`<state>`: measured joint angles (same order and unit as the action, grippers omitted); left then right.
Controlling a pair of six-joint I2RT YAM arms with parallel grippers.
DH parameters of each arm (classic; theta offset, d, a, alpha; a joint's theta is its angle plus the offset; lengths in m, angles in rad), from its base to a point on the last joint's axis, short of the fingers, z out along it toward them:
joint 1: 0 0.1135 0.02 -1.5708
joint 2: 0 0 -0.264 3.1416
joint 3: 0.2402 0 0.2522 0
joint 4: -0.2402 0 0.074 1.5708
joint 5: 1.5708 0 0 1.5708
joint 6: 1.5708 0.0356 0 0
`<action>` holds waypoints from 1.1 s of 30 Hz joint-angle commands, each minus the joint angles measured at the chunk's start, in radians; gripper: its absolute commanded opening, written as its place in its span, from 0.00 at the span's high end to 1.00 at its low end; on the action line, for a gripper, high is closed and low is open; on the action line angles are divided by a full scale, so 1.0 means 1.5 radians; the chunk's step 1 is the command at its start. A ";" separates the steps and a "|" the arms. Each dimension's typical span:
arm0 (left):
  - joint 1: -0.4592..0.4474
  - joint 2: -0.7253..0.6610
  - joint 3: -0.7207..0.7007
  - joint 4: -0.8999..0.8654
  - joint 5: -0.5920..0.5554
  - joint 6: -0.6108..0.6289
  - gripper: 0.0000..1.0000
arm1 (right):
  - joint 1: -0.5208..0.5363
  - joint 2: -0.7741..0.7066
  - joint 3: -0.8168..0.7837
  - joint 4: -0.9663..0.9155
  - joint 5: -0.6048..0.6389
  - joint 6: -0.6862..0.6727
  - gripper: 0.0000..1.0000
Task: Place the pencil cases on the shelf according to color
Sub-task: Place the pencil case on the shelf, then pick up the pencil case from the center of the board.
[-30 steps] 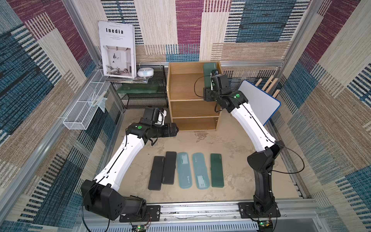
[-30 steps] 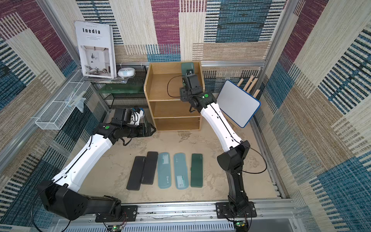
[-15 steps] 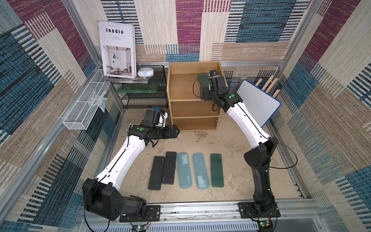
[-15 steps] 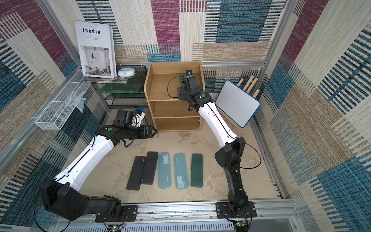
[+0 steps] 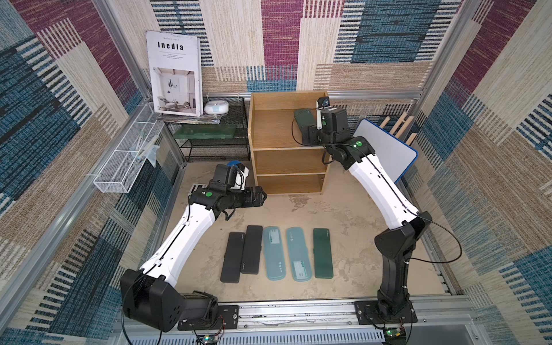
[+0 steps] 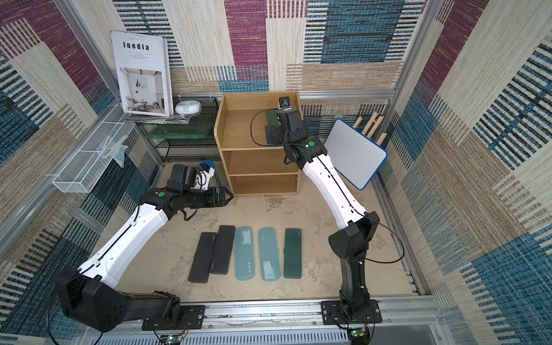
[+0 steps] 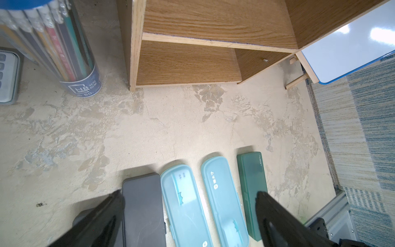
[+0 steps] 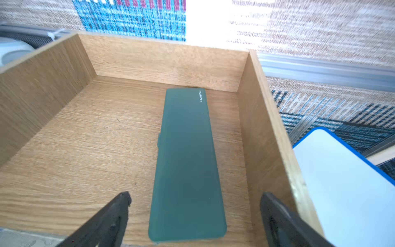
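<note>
Right wrist view: right gripper (image 8: 195, 195) splayed wide over green case (image 8: 186, 149).

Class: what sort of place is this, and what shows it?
Probably a robot test cell staged as a study corner: left arm and right arm on a base rail, carpet-covered walls, a wooden shelf, pencil cases laid out in a row.

Book cover (image 5: 174, 73) reads "Inedia". Pencil tube (image 7: 82, 85) label: "HB", "50". Green pencil case (image 8: 188, 162): small white mark, apparently "nusign".
</note>
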<state>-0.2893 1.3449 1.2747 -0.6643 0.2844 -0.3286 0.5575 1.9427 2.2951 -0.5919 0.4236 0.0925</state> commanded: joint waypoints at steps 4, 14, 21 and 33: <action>0.001 -0.053 -0.038 0.053 -0.004 0.022 0.00 | 0.003 -0.108 -0.093 0.015 -0.081 0.039 0.01; 0.000 -0.134 -0.102 0.087 -0.018 0.031 0.01 | 0.013 -0.481 -0.603 0.062 -0.175 0.179 0.01; 0.000 -0.161 -0.130 0.113 -0.055 0.034 0.01 | 0.051 -0.655 -0.907 -0.008 -0.162 0.334 0.01; 0.000 -0.143 -0.121 0.096 -0.067 0.042 0.01 | 0.177 -0.670 -1.159 0.104 -0.216 0.513 0.02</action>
<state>-0.2905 1.1248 1.0908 -0.5362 0.1902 -0.2764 0.7994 0.9131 0.5743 -0.5297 0.1184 0.7765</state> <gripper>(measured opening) 0.995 0.978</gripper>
